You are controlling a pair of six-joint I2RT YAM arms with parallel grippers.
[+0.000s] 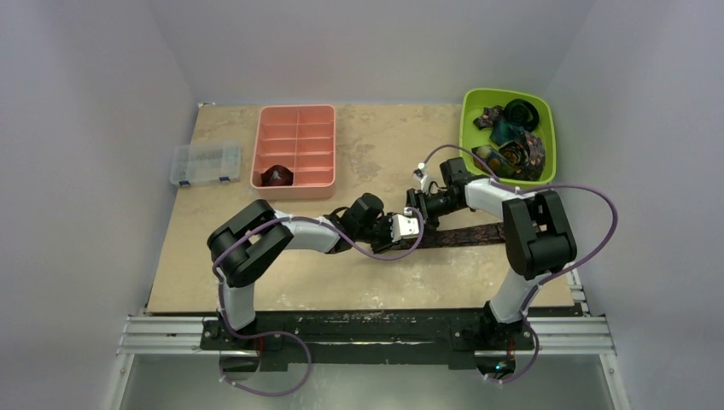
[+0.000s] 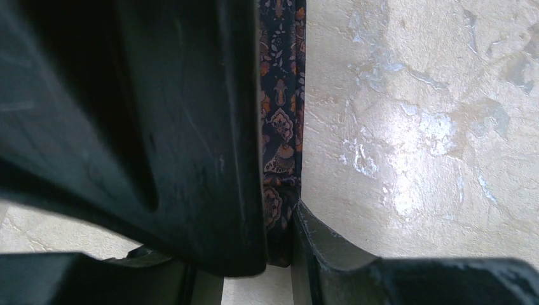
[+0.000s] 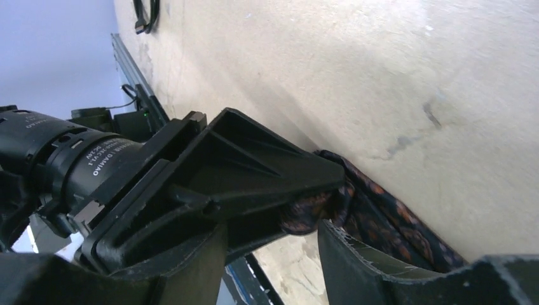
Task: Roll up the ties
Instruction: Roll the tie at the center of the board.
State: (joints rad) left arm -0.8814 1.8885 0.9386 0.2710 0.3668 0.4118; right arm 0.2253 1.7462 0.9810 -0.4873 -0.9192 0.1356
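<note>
A dark brown-maroon patterned tie (image 1: 465,232) lies as a flat strip on the table, running right from both grippers. My left gripper (image 1: 412,224) is shut on its left end; in the left wrist view the tie (image 2: 279,146) is pinched at the gripper (image 2: 257,260) beside a large black finger. My right gripper (image 1: 418,203) sits right against the left one. In the right wrist view it (image 3: 273,254) is open, straddling the left gripper's finger and the bunched tie end (image 3: 311,213). Loose ties (image 1: 512,141) lie in the green bin (image 1: 468,128).
A pink compartment tray (image 1: 294,184) at the back left holds one rolled tie (image 1: 277,176). A clear plastic box (image 1: 205,164) sits at the far left. A thin black cable loop (image 3: 146,13) lies on the table's edge in the right wrist view.
</note>
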